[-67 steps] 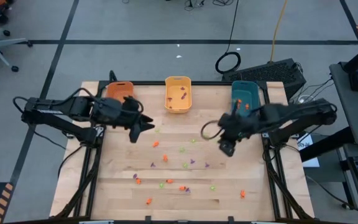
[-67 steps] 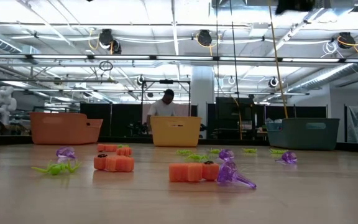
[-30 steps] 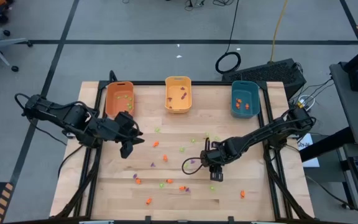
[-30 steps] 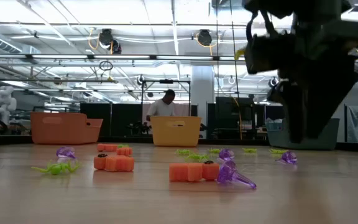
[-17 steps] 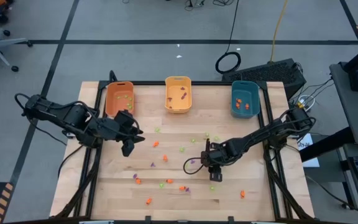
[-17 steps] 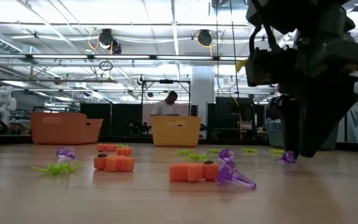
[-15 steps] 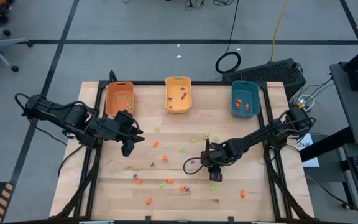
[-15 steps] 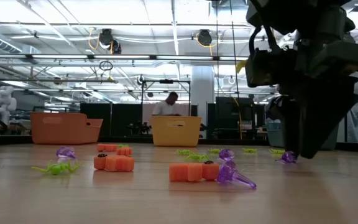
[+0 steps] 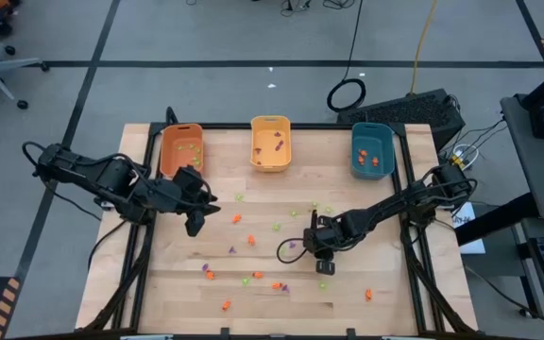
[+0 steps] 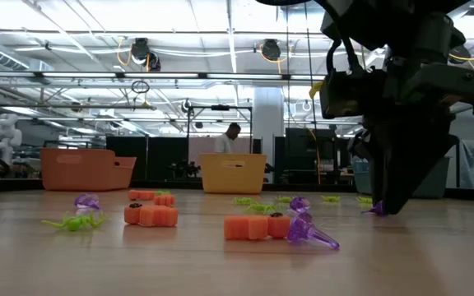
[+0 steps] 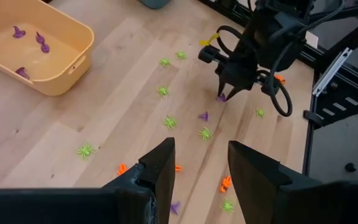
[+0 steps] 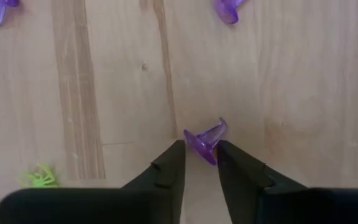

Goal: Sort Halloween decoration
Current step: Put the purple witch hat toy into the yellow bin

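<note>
The right tool pinches a purple trinket on the tabletop; next, lift toward the yellow bin.

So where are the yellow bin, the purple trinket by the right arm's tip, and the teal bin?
yellow bin [image 9: 270, 166], high view, its near wall.
purple trinket [image 12: 205, 140], right wrist view, its body.
teal bin [image 9: 371, 173], high view, its near rim.

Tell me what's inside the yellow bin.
The yellow bin holds four purple witch-hat trinkets on its floor, seen from the left wrist. Its near wall hides a strip of the floor.
</note>
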You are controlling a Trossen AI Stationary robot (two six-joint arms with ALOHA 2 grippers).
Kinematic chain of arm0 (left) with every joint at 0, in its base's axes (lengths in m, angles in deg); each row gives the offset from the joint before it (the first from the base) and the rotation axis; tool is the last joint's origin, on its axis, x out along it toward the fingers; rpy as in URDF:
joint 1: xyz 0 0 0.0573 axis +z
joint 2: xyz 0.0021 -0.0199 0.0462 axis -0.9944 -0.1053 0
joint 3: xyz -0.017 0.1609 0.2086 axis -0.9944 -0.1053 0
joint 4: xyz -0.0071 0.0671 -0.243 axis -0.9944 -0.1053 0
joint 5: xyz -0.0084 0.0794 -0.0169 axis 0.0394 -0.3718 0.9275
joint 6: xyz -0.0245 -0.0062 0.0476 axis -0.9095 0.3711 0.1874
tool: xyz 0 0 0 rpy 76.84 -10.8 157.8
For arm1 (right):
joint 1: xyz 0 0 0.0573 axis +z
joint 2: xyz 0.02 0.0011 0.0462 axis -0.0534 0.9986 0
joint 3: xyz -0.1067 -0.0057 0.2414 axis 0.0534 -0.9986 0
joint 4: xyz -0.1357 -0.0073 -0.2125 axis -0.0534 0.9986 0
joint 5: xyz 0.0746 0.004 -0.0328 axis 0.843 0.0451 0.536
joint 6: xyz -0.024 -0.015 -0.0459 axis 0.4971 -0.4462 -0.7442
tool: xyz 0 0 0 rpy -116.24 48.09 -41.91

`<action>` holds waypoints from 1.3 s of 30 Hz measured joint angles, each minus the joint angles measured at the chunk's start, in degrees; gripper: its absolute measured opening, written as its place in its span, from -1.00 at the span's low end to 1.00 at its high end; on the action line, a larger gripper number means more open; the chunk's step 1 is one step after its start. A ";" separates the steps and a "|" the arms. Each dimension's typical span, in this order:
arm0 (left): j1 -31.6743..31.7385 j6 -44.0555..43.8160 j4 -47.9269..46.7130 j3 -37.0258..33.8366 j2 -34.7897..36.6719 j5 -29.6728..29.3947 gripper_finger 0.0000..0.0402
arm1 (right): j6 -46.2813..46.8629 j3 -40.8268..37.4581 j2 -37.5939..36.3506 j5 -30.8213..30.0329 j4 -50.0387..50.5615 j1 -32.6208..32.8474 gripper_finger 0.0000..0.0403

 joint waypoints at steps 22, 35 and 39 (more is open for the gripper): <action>0.00 1.79 -0.23 0.00 0.00 -2.86 -0.27 | 13.00 9.08 -5.51 2.25 -2.37 0.11 -1.00; 0.00 1.66 0.55 0.00 0.00 -4.02 -0.26 | 14.06 19.73 -15.20 6.48 -1.88 -5.28 -1.00; 0.00 2.63 0.56 0.00 0.00 -6.77 -0.27 | 10.86 19.78 -19.79 9.72 -1.78 -10.09 -1.00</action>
